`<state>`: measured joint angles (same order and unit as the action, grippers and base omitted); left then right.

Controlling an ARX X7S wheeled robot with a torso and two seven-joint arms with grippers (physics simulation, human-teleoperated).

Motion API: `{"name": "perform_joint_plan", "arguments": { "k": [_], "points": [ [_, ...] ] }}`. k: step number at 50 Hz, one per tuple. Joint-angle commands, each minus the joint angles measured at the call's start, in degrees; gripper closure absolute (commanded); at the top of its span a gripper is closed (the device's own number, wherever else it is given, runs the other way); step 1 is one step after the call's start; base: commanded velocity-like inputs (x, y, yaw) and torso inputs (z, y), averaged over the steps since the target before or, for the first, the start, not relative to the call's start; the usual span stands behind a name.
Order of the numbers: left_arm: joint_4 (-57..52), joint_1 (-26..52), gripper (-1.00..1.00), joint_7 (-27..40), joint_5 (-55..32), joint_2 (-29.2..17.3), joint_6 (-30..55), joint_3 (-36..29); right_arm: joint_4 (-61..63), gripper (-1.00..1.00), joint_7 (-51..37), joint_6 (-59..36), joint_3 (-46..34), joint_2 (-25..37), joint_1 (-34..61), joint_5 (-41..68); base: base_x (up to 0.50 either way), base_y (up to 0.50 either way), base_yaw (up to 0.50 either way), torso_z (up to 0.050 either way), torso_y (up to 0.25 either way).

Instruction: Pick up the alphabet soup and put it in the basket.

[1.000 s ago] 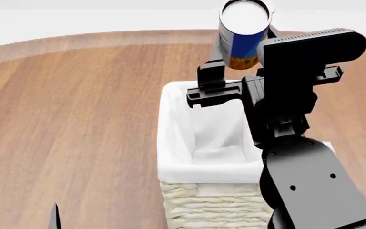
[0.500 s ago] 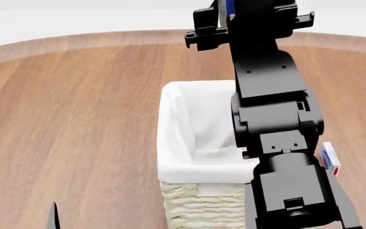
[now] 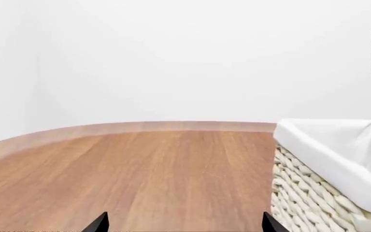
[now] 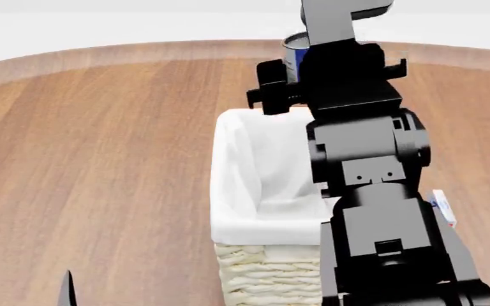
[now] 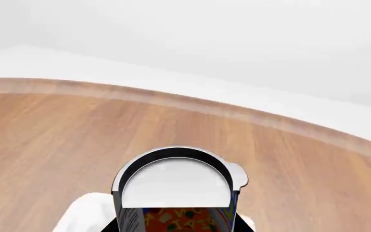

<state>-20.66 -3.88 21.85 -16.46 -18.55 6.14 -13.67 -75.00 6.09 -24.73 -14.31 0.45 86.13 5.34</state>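
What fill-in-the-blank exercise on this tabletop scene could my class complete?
1. The small blue-labelled alphabet soup can is held by the ____ gripper.
2. The cream woven wicker basket has a ____ cloth liner.
3. The basket stands on a ____ table.

Missing words: right; white; wooden

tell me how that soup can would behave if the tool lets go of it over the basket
The alphabet soup is a smooth cylinder, so it probably rolls if it lands sideways. The basket has a soft cloth liner, likely cushioning it. It looks rigid, so unlikely to dent.
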Motion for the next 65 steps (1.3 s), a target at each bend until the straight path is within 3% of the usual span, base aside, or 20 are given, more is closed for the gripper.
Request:
{"name": "perform_joint_plan", "arguments": {
  "k": [1,39,65],
  "points": [
    [0.22,-0.02,-1.0,0.09,-0.53,-0.22,-0.27,0.24,0.01,1.0,6.28,-7.61,3.02,-0.35,0.59,-0.3,0.0,0.0,0.0,0.0,0.0],
    [1.98,0.49,-1.0,0.4,-0.48,-0.28,-1.47,-0.47,0.01,1.0,7.46,-8.54,9.23,-0.13,-8.8,-4.45,0.0,0.0,0.0,0.0,0.001],
    [2.01,0.38,-1.0,0.85,-0.59,-0.61,-1.7,-0.83,0.01,1.0,7.73,-8.21,9.34,-0.21,-11.29,-4.29,0.0,0.0,0.0,0.0,0.0]
  ]
}}
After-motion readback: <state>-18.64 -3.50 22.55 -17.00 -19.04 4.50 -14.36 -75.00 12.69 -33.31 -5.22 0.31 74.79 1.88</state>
